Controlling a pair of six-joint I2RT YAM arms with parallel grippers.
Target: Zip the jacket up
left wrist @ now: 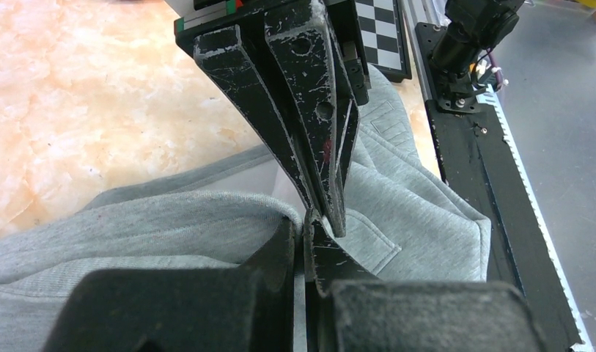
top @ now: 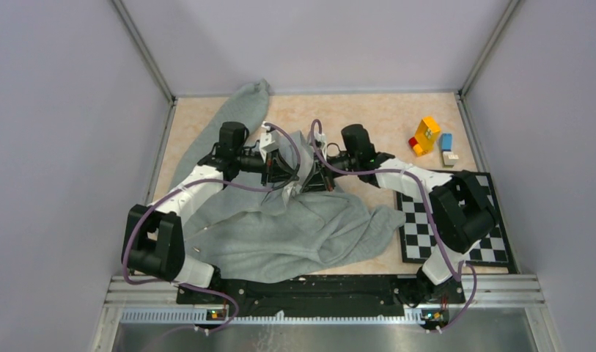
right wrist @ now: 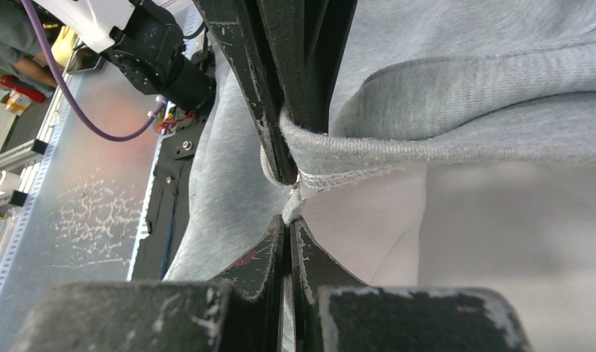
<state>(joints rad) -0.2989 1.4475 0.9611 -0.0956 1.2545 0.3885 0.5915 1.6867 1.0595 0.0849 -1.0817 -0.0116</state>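
The light grey jacket (top: 295, 235) lies rumpled over the middle of the table, one sleeve reaching to the back wall. Both grippers meet tip to tip above its centre. My left gripper (top: 289, 174) is shut on a folded grey edge of the jacket (left wrist: 170, 220); its tips (left wrist: 305, 220) pinch the fabric beside a stitched pocket (left wrist: 372, 246). My right gripper (top: 314, 174) is shut on a white seam edge where the pale lining (right wrist: 500, 242) meets the grey hem (right wrist: 463, 81); its tips (right wrist: 288, 218) sit just below the left fingers (right wrist: 265, 125). The zipper's parts are hidden.
A black-and-white checkerboard (top: 456, 227) lies at the right, under the right arm. Yellow-orange toy blocks (top: 425, 136) and a blue-and-white block (top: 447, 150) stand at the back right. Enclosure walls surround the table; a black rail (top: 317, 290) runs along the front.
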